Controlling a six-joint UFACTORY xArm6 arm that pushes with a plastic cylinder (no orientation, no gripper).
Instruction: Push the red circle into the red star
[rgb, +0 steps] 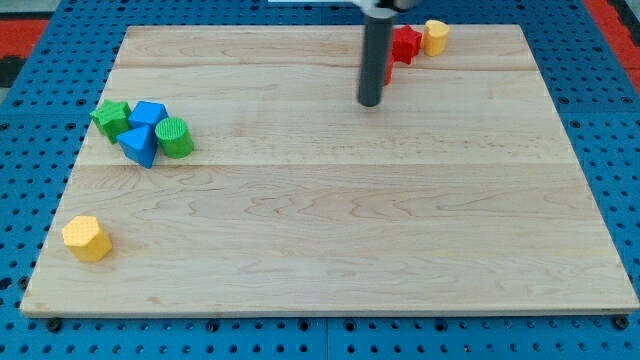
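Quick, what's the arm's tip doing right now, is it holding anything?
My tip: no claw, holds nothing; moving, just below-left of the red star.

A dark rod is standing over the wooden board (330, 220), my tip (369, 103) moving near the view's top, just below-left of the red star (405, 43), which is touching a yellow block (435, 37). A sliver of red (388, 72) is showing beside the rod; its shape cannot be made out. At the view's left, a green star (111, 117), blue cube (150, 114), blue triangle (139, 145) and green cylinder (174, 137) are clustering, with a yellow hexagon (87, 238) sitting apart below
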